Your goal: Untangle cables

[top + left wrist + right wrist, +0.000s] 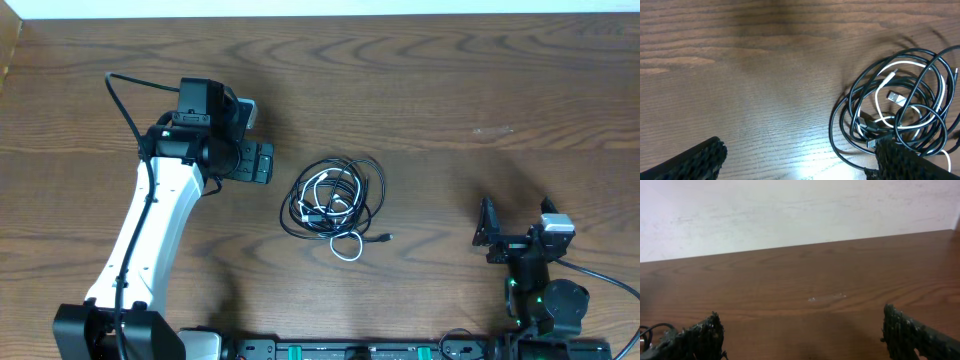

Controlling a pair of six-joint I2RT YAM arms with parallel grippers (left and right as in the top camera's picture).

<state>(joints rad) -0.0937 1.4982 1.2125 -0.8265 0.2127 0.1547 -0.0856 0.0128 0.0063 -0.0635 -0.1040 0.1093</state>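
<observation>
We found the left gripper (264, 163) spread wide and empty, the tangled cables (335, 198) (black loops wound around a white cable (889, 79)) lying on the wooden table (450, 90) just ahead of its right finger, while the right gripper (515, 228), likewise spread, stood well apart from them.

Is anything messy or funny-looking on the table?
Yes. The cables lie in one knotted heap, with black loops wound through the white cable. One white loop pokes out of the heap. Nothing looks broken or spilled.
</observation>
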